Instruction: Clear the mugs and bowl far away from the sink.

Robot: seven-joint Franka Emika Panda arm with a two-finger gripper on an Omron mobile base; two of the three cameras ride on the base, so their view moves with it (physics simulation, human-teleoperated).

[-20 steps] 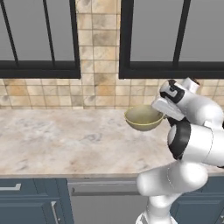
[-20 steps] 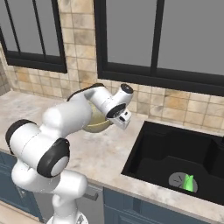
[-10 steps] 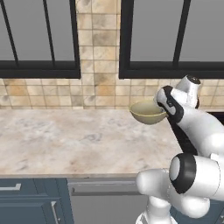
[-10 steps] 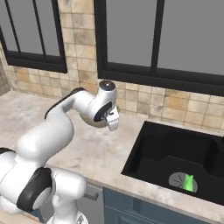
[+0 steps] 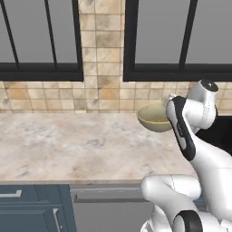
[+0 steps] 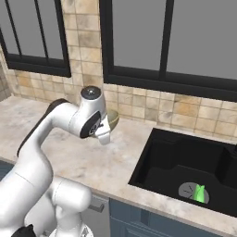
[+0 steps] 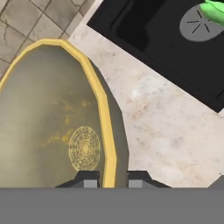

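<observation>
The olive-tan bowl [image 5: 154, 118] with its yellow rim hangs a little above the counter by the tiled back wall, left of the sink [image 6: 185, 157]. My gripper [image 7: 109, 179] is shut on the bowl's [image 7: 48, 122] rim, one fingertip inside and one outside. From the right base, the hand [image 6: 102, 133] covers most of the bowl [image 6: 112, 119]. A bright green mug [image 6: 200, 193] lies on the floor of the black basin beside the round grey drain [image 6: 188, 190]; the hand view catches it at the top right corner [image 7: 215, 8].
Beige marbled counter [image 5: 68, 145] stretches left of the bowl. Tiled backsplash and dark-framed windows [image 5: 41, 72] stand behind it. Blue cabinet fronts [image 5: 27, 204] run below the counter's front edge. My own white arm [image 5: 190, 131] blocks the right side of the left base view.
The arm has swung its elbow down and round while keeping its grip. The bowl has risen slightly and drifted a little toward the sink side.
</observation>
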